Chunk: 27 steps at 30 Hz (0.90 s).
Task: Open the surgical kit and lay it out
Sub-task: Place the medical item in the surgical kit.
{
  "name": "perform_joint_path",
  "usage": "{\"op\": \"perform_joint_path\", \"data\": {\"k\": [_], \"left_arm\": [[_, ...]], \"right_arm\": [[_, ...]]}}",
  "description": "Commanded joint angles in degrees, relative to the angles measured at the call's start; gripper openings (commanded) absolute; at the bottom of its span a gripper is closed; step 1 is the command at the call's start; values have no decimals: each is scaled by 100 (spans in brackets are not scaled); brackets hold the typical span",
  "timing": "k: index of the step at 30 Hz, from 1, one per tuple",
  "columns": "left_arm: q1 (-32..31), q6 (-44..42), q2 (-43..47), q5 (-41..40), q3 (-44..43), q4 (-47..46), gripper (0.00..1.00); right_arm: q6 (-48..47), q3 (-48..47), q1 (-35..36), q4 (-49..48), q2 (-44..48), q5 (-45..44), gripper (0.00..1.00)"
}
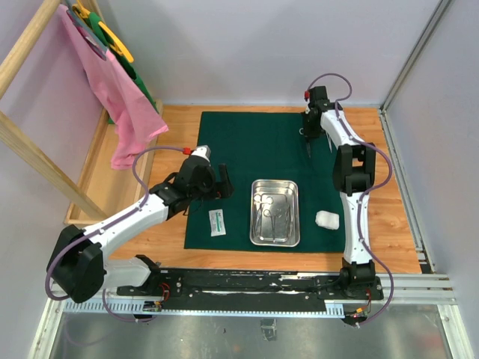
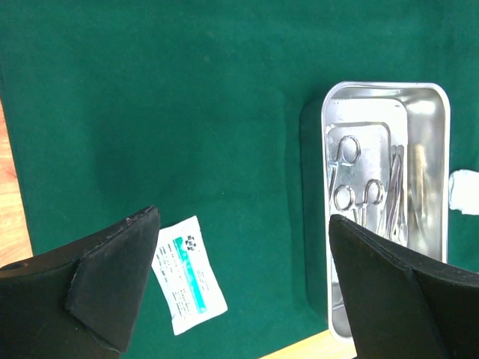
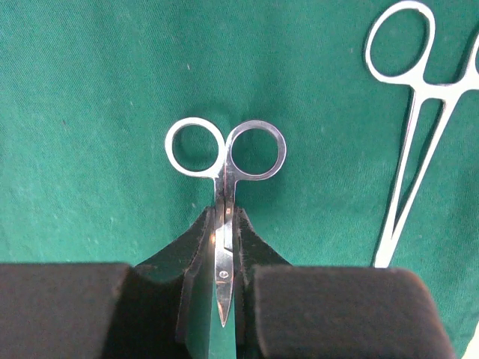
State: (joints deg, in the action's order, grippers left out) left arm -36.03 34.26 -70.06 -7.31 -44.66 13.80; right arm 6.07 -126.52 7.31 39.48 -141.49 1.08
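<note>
As seen from above, dark green cloth wrap (image 1: 247,142) opened out flat on the wooden bench (image 1: 393,217), covering most of its middle. Toward the cloth's near edge, about centre: rectangular steel tray (image 1: 255,217), long side running near to far. Inside it, lengthwise, several ring-handled clamps (image 2: 358,196) and other slim steel pieces, too crowded to tell apart.

Just left of the tray, flat on the cloth and slightly skewed: small white packet (image 1: 217,222) with teal printing. Right of the tray and apart from it, close to the cloth's right edge: white gauze wad (image 1: 326,219).

Left fingers (image 1: 224,183) spread fully wide, holding nothing, poised over the cloth left of the tray and just far of the packet.

Right fingers (image 1: 309,143) over the far right part of the cloth, pointing down, almost closed, pinching small steel scissors (image 3: 224,157) by the shanks. Ring handles out beyond the fingertips, blade tip showing in the slot between them. Touching the cloth or just above it: cannot tell. Beside the scissors in the right wrist view, flat on the cloth and clear of them: one long ring-handled clamp (image 3: 410,127).

Off the bench's left side: wooden rack (image 1: 37,158) hung with a pink garment (image 1: 123,112), green and yellow pieces behind.
</note>
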Motion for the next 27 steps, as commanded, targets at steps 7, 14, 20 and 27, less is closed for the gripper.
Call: {"op": "perform_joint_path", "data": {"k": [7,14,20,27], "left_arm": [[147,-96,-148,151,-22,-365,99],[197,-69,-183,204,37,-406,99],[216,-49,-208,230,53,-439,99],[234,-26,-242,217,70,-457,99]], "right_arm": [[172,-460,-188,-229,-473,-316,15],[467,-563,-393,-272,-580,-228,37],[439,-763,-432,-244,-724,-32,33],[437,-1051,-432,-254,-924,218,28]]}}
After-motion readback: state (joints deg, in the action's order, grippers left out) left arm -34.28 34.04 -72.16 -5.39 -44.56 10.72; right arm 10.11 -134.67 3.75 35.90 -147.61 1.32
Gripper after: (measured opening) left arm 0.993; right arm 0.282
